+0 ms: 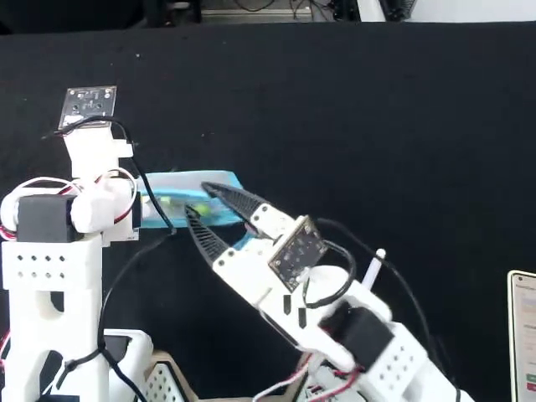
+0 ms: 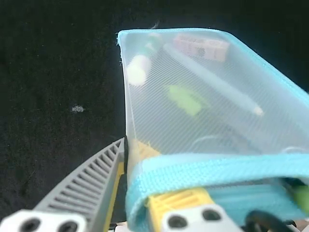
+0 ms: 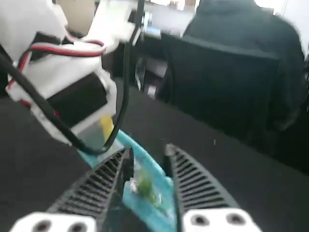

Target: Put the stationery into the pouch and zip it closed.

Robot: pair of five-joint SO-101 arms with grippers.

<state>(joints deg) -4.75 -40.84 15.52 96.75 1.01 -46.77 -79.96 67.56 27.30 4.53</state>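
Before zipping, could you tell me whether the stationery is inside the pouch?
Inside: a pen, an eraser and a green piece show through the pouch.

Your pouch reads as translucent pale turquoise with a fine diagonal rib pattern. Its edge binding is solid webbing in a stronger turquoise.

Through the wall you can make out 4 items:
- a pale blue pen with a white tip
- a pinkish-white eraser
- a lime-green piece
- a white cylinder

Your left gripper has 1 grey ridged finger and 1 yellow one. Your right gripper is black, with both fingers ridged. The arm bodies are white with black motors. The wires run red, white and black. The table cover is plain black.
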